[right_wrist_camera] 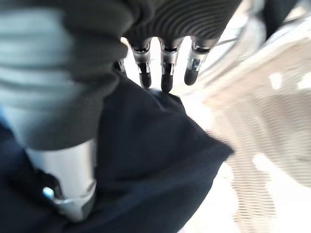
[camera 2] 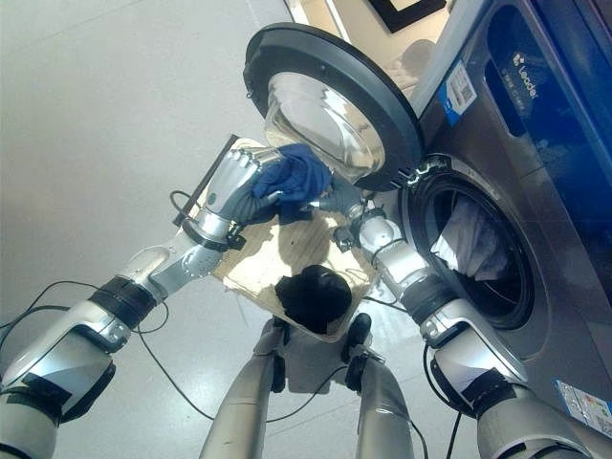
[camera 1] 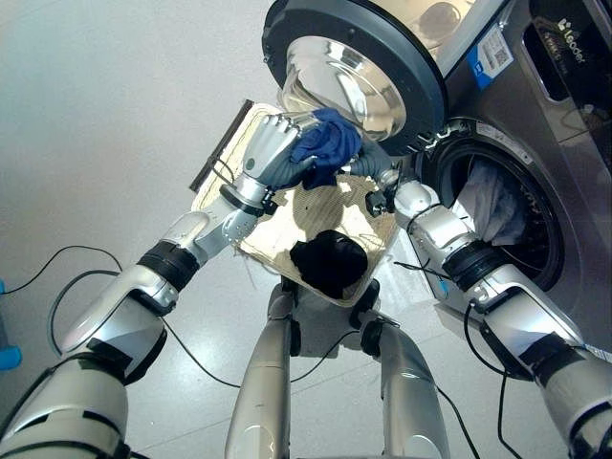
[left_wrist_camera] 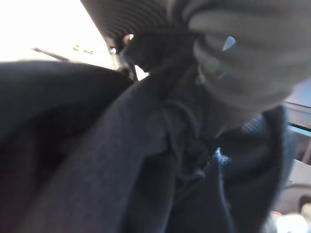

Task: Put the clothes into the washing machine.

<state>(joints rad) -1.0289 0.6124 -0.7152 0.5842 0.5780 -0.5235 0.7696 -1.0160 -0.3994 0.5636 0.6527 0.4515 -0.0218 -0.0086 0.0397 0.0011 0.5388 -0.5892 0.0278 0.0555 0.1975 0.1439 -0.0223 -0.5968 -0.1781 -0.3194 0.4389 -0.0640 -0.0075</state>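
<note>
Your left hand (camera 1: 273,153) is clenched on the blue garment (camera 1: 327,145), lifted above the mesh basket (camera 1: 251,244), just below the open washer door (camera 1: 354,72). Right hand (camera 2: 341,199) touches the same cloth; can't tell its grip. Black garment (camera 1: 329,263) sits in the basket, white laundry (camera 1: 492,201) in the drum.

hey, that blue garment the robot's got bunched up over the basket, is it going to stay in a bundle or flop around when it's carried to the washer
Likely floppy: the blue garment sags in soft folds around the left hand. Loose edges droop toward the basket, so they may trail or snag. It looks light; the fingers bunch it easily.
</note>
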